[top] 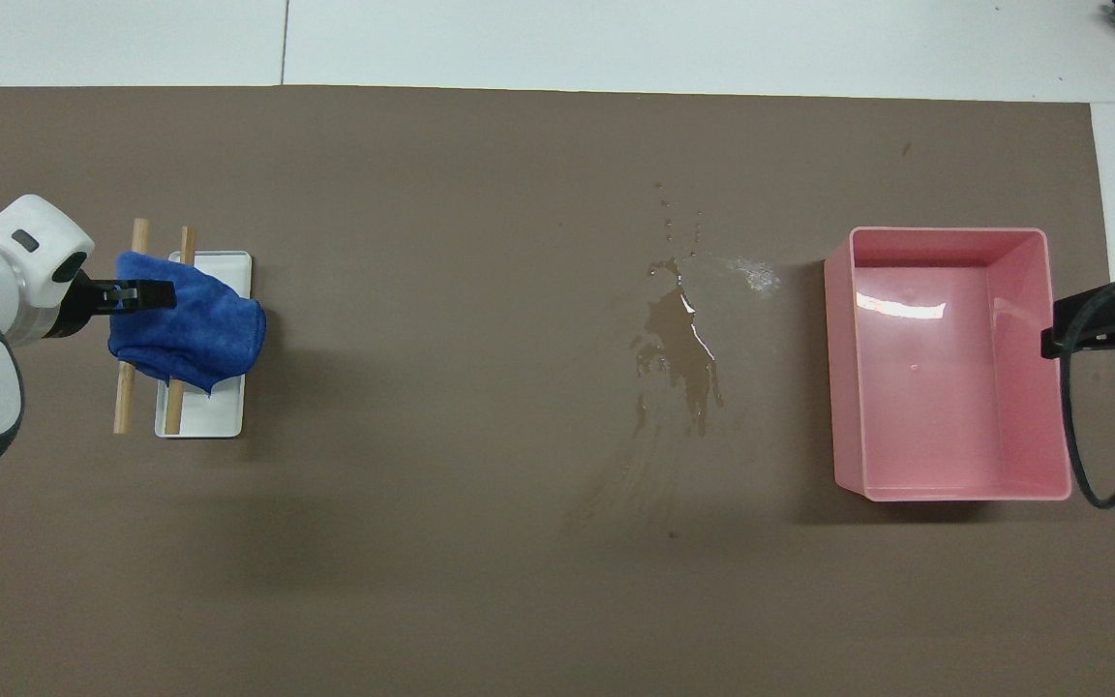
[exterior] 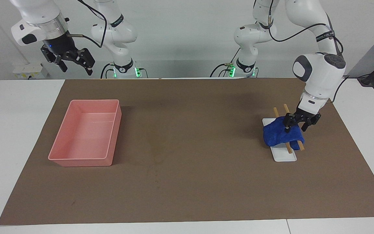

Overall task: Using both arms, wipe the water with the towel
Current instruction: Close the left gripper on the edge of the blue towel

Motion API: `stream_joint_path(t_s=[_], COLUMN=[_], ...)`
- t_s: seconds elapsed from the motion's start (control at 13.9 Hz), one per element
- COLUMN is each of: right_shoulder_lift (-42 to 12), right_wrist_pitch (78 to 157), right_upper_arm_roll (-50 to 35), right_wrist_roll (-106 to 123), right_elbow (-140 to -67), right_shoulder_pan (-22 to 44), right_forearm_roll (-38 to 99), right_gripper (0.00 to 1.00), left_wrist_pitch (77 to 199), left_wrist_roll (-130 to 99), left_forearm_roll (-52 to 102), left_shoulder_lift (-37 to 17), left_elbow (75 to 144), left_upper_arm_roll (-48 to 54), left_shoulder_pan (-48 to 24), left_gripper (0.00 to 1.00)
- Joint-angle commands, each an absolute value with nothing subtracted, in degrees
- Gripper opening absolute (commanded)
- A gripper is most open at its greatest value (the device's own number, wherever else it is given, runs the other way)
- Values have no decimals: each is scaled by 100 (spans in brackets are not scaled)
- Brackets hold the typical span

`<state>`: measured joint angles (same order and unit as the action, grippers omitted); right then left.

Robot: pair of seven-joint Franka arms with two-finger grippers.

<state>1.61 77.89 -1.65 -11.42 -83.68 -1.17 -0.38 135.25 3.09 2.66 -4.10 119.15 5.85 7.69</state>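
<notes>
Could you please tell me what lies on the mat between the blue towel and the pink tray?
Between the towel and the pink tray lies only bare brown mat with a water puddle nearer the tray; the overhead view shows it best.

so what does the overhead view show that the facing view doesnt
Only the overhead view shows the water as a clear shiny puddle on the brown mat beside the pink tray.

The facing view shows more of both arms, with the right gripper waiting raised, open, near its base.

Both show the blue towel draped over the wooden sticks of the white stand, with the left gripper at its top.
</notes>
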Motion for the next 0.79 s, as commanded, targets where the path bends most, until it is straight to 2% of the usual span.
stream_joint_path(t_s=[0.0, 0.43, 0.5, 0.72], right_shoulder_lift=[167, 176, 176, 202], right_wrist_pitch=[7761, 7752, 7752, 7761], right_upper_arm_roll=[-185, -185, -185, -184], right_wrist_roll=[-1055, -1046, -1046, -1046], right_elbow=[-8332, -8367, -8367, -8376], right_shoulder_pan=[-167, -176, -176, -176], right_forearm_roll=[18, 18, 18, 18], right_gripper=[100, 100, 100, 100], left_wrist_pitch=[13430, 13201, 13166, 12842], left_wrist_roll=[272, 272, 272, 272], left_forearm_roll=[334, 334, 334, 334], left_shoulder_lift=[-404, -448, -457, -509], left_elbow=[11874, 11707, 11681, 11453], left_upper_arm_roll=[554, 545, 545, 545], left_shoulder_pan=[721, 712, 712, 721], left_gripper=[69, 34, 25, 6])
